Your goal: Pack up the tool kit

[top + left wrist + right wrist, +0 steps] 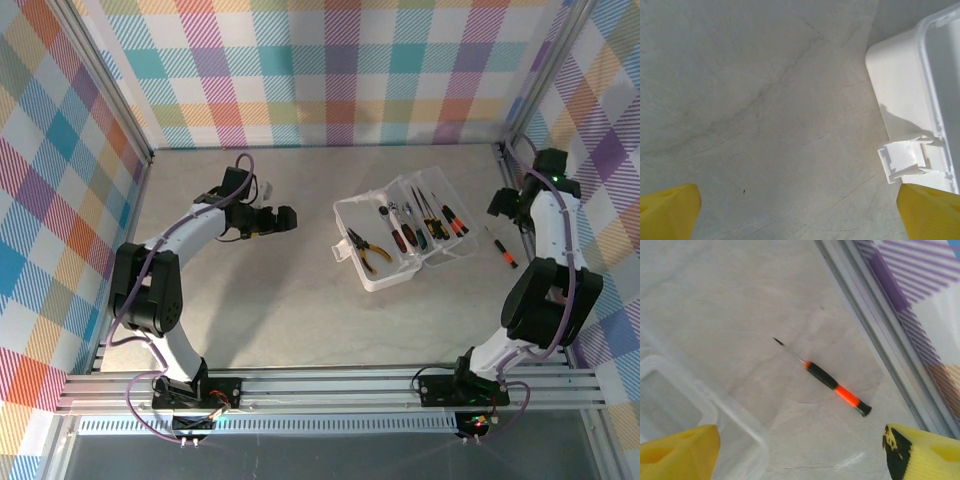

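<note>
White plastic box (350,215), lid open, mid-table (280,320); pliers (366,252) and screwdrivers (405,238) inside. Orange-black screwdriver (836,385) loose on table to its right. Left claw (800,212) spread, empty, beside box. Right claw (800,450) spread, empty, over that screwdriver.

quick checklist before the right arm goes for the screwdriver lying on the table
1. Orange-and-black screwdriver lies free on the table, apart from the box: ok.
2. Right gripper open, above the screwdriver: ok.
3. Box open to take it: ok.
4. Free slot for it inside the box: cannot tell.
5. Left gripper open and off the box: ok.
</note>
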Tool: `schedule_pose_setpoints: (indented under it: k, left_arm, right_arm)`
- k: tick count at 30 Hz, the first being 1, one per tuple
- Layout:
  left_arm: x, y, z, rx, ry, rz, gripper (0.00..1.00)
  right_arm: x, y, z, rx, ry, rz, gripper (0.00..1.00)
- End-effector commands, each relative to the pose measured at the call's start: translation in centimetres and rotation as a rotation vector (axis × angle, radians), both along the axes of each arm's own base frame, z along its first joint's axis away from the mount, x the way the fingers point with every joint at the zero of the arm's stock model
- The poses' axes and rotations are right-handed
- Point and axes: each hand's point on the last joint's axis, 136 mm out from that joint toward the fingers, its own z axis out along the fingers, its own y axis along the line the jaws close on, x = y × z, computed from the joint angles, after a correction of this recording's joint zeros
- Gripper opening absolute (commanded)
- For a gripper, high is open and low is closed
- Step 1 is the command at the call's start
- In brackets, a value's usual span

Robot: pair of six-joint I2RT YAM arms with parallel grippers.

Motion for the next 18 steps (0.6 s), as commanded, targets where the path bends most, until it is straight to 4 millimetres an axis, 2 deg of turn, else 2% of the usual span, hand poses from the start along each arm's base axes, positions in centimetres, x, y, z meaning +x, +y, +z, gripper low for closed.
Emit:
schedule_pose_setpoints:
  k: [1, 5, 10, 13, 18]
  left_arm:
    - [-0.1, -1.1, -0.7, -0.051, 0.02, -0.032, 1.0]
    - [-0.2, -1.6, -1.1, -0.073, 0.018, -0.041, 1.0]
    - [-0.5, -1.7, -1.9, -0.094, 0.023, -0.029, 1.0]
    - [-0.5, -1.8, -2.4, -0.102, 0.031, -0.032, 1.0]
    - [-0.3, -2.1, -2.9, -0.11, 0.037, -0.043, 1.0]
  right_arm:
    - [0.2, 0.3, -3.3, 0.125, 0.016, -0.04, 0.87]
    - [1.7, -0.4, -6.0, 0.248, 0.008, -0.043, 0.93]
    - [3.2, -0.8, -8.4, 0.275, 0.046, -0.023, 0.95]
    - [2.9, -1.2, -9.2, 0.257, 0.079, -0.023, 0.9]
    - [1.5, -1.5, -10.7, 0.228, 0.156, -0.019, 0.76]
